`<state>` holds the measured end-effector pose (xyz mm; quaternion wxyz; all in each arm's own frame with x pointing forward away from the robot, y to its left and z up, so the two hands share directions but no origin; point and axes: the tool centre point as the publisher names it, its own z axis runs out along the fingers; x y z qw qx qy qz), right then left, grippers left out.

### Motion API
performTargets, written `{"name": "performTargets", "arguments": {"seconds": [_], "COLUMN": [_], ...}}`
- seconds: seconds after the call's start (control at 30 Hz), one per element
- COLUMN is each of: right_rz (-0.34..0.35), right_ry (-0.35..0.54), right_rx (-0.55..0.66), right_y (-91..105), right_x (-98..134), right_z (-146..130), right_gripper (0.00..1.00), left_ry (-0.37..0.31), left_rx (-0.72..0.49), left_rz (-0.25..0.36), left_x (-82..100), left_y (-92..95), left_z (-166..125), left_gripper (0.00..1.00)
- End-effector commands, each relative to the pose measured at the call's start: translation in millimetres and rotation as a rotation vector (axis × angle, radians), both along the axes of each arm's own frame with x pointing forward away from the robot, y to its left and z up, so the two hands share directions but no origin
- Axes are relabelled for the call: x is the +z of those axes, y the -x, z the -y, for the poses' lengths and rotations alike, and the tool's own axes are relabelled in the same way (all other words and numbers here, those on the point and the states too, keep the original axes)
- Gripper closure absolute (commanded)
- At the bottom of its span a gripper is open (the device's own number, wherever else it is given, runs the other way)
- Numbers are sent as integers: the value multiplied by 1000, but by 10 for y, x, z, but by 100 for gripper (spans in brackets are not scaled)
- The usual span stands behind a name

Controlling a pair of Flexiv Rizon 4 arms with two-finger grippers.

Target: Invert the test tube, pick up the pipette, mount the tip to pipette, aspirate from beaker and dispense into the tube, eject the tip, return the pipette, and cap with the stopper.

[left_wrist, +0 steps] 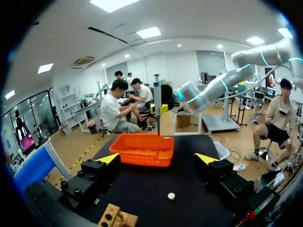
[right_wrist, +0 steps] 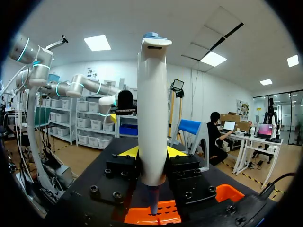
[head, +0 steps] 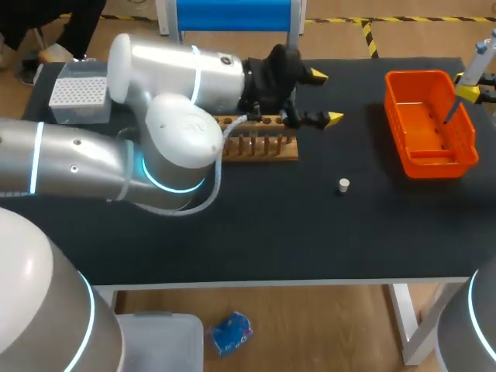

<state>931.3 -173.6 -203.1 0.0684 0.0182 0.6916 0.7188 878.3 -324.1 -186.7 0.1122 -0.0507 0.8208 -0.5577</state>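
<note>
Right gripper (right_wrist: pixel 152 152) clamped on slim white plastic pipette (right_wrist: pixel 152 104), upright above orange plastic basket (head: pixel 434 167) at 2 o'clock; likely light, smooth, rigid, so grip mid-barrel; left gripper (head: pixel 325 97) jaws wide, empty

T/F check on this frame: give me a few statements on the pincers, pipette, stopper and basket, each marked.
1. The right pincer is shut on the pipette. True.
2. The left pincer holds the stopper. False: it is open and empty.
3. The pipette hangs over the orange basket. True.
4. The stopper lies inside the basket. False: it sits on the bare table, apart from the basket.
</note>
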Motion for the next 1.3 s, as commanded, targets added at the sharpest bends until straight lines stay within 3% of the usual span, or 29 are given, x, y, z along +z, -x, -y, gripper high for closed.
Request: {"name": "performTargets", "arguments": {"seconds": [0.03, 0.3, 0.43, 0.63, 0.83, 1.0, 1.3], "right_rz": [0, 0, 0, 0, 0, 0, 0], "right_ry": [2, 2, 2, 2, 2, 2, 2], "right_rx": [1, 1, 1, 1, 1, 1, 1], "right_y": [-2, -2, -2, -2, -2, -2, -2], "right_x": [7, 7, 7, 7, 7, 7, 7], "right_z": [3, 3, 3, 3, 3, 3, 3], "right_gripper": [100, 100, 100, 100, 100, 100, 100], "left_ry": [182, 285, 277, 318, 368, 408, 415], "left_rx": [-42, -61, -56, 18, 55, 16, -48], "left_rz": [51, 69, 45, 20, 64, 113, 78], "left_x": [-171, -374, -447, -569, -575, -536, -557], "left_y": [-8, 116, 197, 212, 219, 221, 184], "left_z": [-200, -276, -300, -435, -566, -617, -649], "left_gripper": [0, 0, 0, 0, 0, 0, 0]}}
